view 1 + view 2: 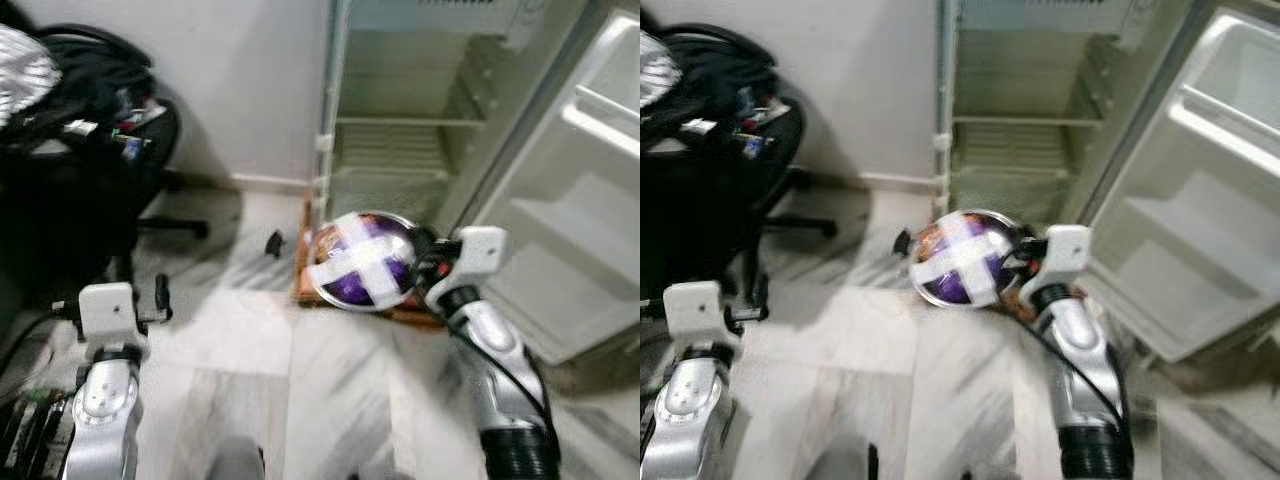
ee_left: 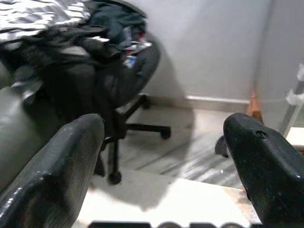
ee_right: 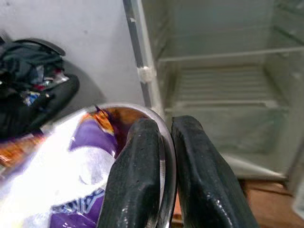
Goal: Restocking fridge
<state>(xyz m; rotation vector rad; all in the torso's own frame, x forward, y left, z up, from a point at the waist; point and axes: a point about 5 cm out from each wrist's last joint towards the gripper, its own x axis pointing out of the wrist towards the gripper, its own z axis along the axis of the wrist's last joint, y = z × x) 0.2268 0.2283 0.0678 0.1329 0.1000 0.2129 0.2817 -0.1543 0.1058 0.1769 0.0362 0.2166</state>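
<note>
- Pale marbled floor (image 1: 250,340) runs from a grey wall on your left to the open fridge (image 1: 420,110) ahead; both head views are blurred.
- Your fridge stands with its door (image 1: 590,190) swung out to your right, and you can see door shelves moulded into its inner face.
- Inside the fridge you have a wire shelf (image 3: 223,85) with a bare compartment below it and another above.
- Your right gripper (image 3: 164,156) is raised in front of the fridge's lower opening, its two black fingers pinched nearly together on the rim of a metal bowl (image 1: 365,260).
- One finger sits inside the bowl's rim and the other outside, as the right wrist view shows you.
- That bowl holds a purple snack packet (image 3: 80,190) with orange and white print; in the head views white bands cross its top, and you cannot tell whether they are tape or glare.
- You see the bowl held in the air, just outside the fridge and not on any shelf.
- Your left gripper (image 2: 166,161) hangs low on your left with its fingers spread wide and nothing between them.
- Beyond it you can see a black office chair (image 2: 118,80) piled with dark clothes, close to the wall.
- A small dark object (image 1: 273,242) lies on the floor between the chair and the fridge; you cannot tell what it is.
</note>
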